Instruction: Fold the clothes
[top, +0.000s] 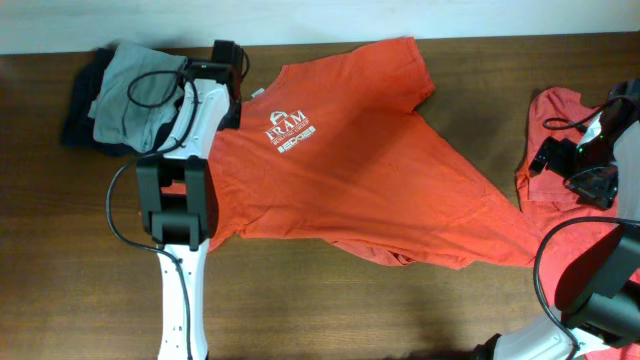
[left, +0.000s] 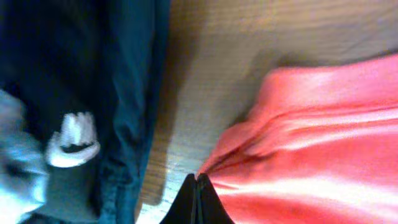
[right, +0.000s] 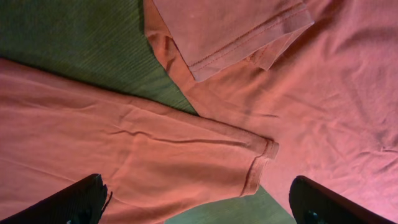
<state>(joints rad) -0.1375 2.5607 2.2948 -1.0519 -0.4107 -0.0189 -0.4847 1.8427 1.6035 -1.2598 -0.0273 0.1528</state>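
1. A dark wooden bench (top: 330, 310) runs below a pale wall (top: 400, 15). A heap of grey and dark garments (top: 120, 90) sits beyond the T-shirt's collar end.
2. The orange-red T-shirt (top: 370, 170) lies spread and rumpled, white logo up. A second orange-red shirt (top: 555, 110) is bunched past its far corner.
3. The left hand (left: 197, 196), pressed together, meets the T-shirt's collar edge, possibly nipping cloth. The right hand (right: 199, 211) hangs spread over its opposite end.

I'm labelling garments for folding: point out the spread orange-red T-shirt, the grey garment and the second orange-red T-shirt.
spread orange-red T-shirt (top: 380, 190): overhead view, middle of its body.
grey garment (top: 118, 90): overhead view, its left half.
second orange-red T-shirt (top: 560, 103): overhead view, its top part.
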